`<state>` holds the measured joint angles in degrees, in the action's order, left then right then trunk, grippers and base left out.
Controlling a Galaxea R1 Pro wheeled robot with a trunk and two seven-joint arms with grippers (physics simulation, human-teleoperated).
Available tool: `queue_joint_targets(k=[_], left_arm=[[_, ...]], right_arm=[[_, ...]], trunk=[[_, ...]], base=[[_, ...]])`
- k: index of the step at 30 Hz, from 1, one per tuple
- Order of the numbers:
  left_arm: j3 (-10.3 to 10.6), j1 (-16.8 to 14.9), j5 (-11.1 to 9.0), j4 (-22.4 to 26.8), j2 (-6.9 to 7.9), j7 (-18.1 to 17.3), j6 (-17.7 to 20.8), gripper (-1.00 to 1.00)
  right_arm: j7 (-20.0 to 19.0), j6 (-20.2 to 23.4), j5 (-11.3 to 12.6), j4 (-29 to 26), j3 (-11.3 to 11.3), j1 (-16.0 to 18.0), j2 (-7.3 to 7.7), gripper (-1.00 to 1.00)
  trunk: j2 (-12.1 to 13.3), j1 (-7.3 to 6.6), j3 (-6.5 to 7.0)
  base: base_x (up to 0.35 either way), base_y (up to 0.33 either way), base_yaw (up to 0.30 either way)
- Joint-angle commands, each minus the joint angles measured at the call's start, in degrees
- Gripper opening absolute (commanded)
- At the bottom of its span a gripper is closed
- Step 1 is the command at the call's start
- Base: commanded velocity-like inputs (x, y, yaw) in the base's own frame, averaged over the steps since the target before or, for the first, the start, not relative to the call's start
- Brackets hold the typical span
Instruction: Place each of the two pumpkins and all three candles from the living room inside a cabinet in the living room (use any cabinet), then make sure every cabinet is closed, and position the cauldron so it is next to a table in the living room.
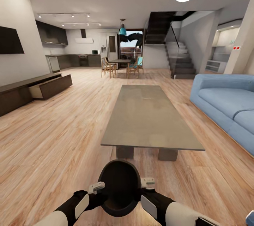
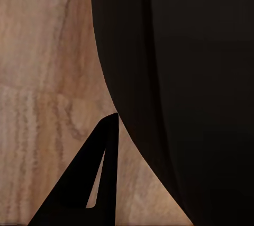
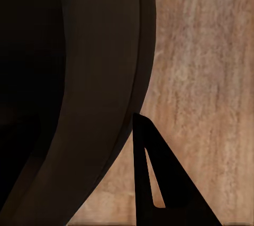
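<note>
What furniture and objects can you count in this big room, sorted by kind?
Cauldron: 1
Low grey table: 1
Blue sofa: 1
Long dark cabinet, one drawer open: 1
Staircase: 1
Total: 5

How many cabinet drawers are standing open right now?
1. On the dark cabinet along the left wall, the far drawer is pulled out. The nearer fronts look flush, though the cabinet runs out of frame, so others may be hidden.

black forearms with white panels, pale tools (image 1: 96, 186), dark triangular fingers (image 2: 84, 189).
</note>
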<state>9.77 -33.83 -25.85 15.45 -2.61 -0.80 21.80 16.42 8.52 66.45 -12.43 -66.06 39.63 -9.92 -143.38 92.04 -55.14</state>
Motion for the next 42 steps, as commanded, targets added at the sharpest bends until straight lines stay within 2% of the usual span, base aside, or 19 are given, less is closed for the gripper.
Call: queue_joint_targets(k=[1, 28, 42], left_arm=[[-1.1, 0.0, -4.0, 0.2, 2.53, -0.4, 0.3, -1.00], [-1.1, 0.0, -4.0, 0.2, 2.53, -0.4, 0.3, -1.00], [-1.1, 0.0, -4.0, 0.2, 2.53, -0.4, 0.3, -1.00]], right_arm=[[-3.5, -1.6, 1.1, -0.3, 2.5, 0.1, 0.08, -1.00], [-3.5, -1.5, 1.2, -0.3, 2.5, 0.1, 0.08, -1.00], [-3.5, -1.5, 1.2, -0.3, 2.5, 0.1, 0.08, -1.00]], trunk=[[-0.1, 0.00, -0.27], [-0.4, 0.70, -6.26], [-0.4, 0.70, -6.26]], base=[[0.000, 0.000, 0.000], [0.000, 0.000, 0.000], [0.050, 0.000, 0.000]])
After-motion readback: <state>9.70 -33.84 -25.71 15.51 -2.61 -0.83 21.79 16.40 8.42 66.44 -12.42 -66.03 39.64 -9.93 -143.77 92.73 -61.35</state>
